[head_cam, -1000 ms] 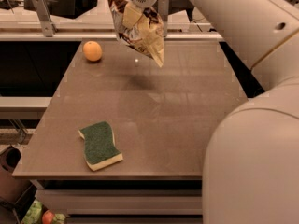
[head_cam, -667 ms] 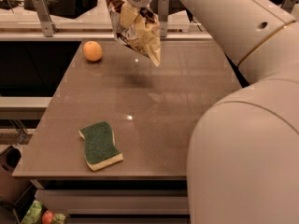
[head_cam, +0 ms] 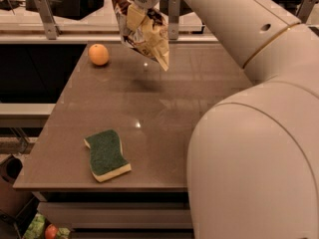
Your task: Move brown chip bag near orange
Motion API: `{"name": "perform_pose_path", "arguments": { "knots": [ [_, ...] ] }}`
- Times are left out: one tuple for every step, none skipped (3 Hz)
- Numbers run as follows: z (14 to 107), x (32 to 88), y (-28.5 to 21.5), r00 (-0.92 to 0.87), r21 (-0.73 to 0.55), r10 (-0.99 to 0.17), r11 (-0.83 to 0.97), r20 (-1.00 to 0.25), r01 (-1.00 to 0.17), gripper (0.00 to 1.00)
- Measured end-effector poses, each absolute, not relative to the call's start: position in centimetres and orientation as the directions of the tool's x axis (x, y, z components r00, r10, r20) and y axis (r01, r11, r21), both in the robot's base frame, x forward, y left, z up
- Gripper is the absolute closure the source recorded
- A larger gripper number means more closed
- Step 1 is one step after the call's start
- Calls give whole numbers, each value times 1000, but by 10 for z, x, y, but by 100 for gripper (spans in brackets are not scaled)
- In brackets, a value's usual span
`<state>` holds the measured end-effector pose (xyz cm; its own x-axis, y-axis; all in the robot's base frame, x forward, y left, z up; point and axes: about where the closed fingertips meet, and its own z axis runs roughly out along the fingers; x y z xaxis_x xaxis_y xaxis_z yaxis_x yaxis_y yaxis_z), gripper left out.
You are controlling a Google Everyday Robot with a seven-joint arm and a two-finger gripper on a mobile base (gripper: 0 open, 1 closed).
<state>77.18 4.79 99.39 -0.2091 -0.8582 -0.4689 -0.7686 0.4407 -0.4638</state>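
Note:
The brown chip bag (head_cam: pixel 141 28) hangs crumpled in the air above the far middle of the table, dark brown with pale yellow edges. My gripper (head_cam: pixel 139 4) is at the top of the view, opening around the bag's upper part. The orange (head_cam: pixel 98 54) sits on the table's far left corner, to the left of the bag and below it, apart from it.
A green-and-yellow sponge (head_cam: pixel 105 155) lies near the table's (head_cam: pixel 164 118) front left edge. My arm (head_cam: pixel 249 133) fills the right side. A rail with metal posts (head_cam: pixel 47 19) runs behind the table. A small red fruit (head_cam: pixel 51 231) lies on the floor, bottom left.
The gripper has carried the bag a little to the left, closer to the orange. The arm has swung further into the right of the view.

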Motion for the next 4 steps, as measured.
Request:
{"name": "perform_pose_path", "arguments": {
  "knots": [
    [991, 772, 49, -209, -462, -859, 439, -467, -771, 61],
    [988, 773, 50, -210, -460, -861, 437, -464, -773, 36],
    [986, 773, 52, -210, -458, -862, 435, -462, -775, 14],
    [983, 774, 53, -210, -456, -863, 433, -460, -778, 0]
  ]
}}
